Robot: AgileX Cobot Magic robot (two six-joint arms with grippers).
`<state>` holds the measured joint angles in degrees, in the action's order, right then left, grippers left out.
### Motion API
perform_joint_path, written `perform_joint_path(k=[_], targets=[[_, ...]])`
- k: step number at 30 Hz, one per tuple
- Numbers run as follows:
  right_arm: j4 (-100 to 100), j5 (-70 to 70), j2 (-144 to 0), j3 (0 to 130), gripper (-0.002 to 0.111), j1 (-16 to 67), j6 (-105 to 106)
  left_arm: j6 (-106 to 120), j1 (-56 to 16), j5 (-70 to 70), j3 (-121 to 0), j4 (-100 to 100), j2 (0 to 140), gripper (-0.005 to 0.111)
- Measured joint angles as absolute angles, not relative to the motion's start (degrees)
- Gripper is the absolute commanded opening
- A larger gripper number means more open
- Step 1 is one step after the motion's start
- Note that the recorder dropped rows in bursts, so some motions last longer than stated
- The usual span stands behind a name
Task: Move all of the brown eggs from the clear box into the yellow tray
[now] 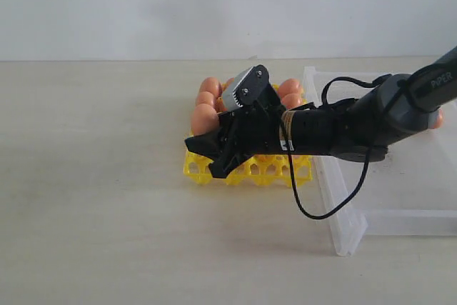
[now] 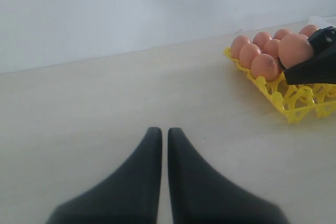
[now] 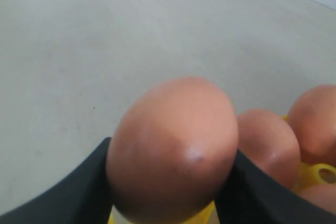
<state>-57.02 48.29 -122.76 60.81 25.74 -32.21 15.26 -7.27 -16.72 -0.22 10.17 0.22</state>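
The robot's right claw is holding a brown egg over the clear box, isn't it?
Not quite. The right gripper is holding a brown egg, but over the yellow tray, not the clear box, which stands beside the tray. The exterior view shows this.

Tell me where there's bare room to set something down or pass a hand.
Bare table left of the tray and in front of it. The tray's front cups are free. Crowded: eggs fill its back rows, the right pincer holds an egg over it, and the gap to the box is narrow.
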Motion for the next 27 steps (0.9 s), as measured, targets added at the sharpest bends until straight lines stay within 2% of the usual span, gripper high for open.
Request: perform_joint_path(k=[13,27], targets=[[-65.55,47.05,-122.76,61.05,0.000,24.97,-39.82,15.26,-7.27,-16.72,-0.22,10.17,0.22,0.004],[-63.60,46.57,-122.76,61.56,0.000,24.97,-41.34,15.26,-7.27,-16.72,-0.22,10.17,0.22,0.004]])
